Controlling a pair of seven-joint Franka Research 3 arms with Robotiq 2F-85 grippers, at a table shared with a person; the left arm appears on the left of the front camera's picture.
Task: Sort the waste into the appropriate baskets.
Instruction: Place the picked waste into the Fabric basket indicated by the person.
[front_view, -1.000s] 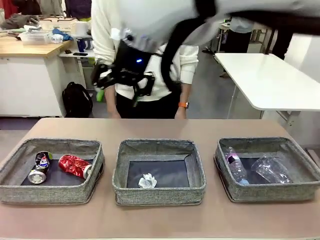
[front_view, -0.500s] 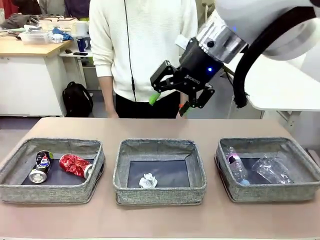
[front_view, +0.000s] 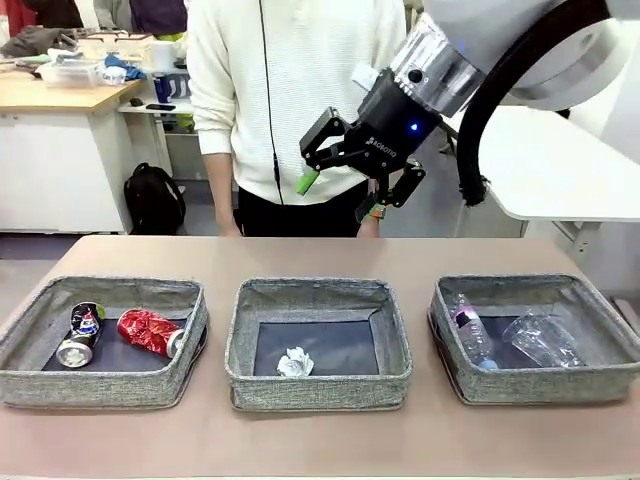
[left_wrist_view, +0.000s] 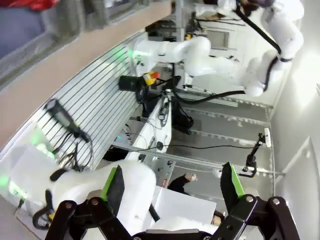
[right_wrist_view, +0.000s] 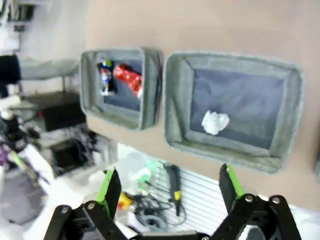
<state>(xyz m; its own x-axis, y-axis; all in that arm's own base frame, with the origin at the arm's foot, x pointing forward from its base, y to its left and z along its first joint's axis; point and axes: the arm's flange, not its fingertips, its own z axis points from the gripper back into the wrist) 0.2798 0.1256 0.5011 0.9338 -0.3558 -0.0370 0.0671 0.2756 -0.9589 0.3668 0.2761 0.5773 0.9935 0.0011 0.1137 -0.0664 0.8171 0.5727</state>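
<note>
Three grey baskets stand in a row. The left basket (front_view: 110, 290) holds the black-and-silver can (front_view: 80, 333) and the red can (front_view: 150, 331). A crumpled paper ball (front_view: 294, 362) lies in the middle basket (front_view: 315, 290). In the right basket (front_view: 530, 285) are the clear bottle (front_view: 470, 333) and the plastic cup (front_view: 540, 340). My right gripper (front_view: 335, 197) hangs open and empty high above the table's far edge. From its wrist I see the left basket (right_wrist_view: 150, 85), both cans (right_wrist_view: 105, 75) (right_wrist_view: 129, 79) and the paper ball (right_wrist_view: 215, 122). My left gripper (left_wrist_view: 171, 185) is open and empty.
A person in a white sweater (front_view: 290, 90) stands at the far side of the table, right behind my right gripper. A white table (front_view: 540, 160) stands at the back right. Bare table top (front_view: 320, 440) runs in front of the baskets.
My right arm has swung from the picture's left to the middle and lifted slightly, uncovering the person. Its gripper stays open. The waste lies unmoved.
</note>
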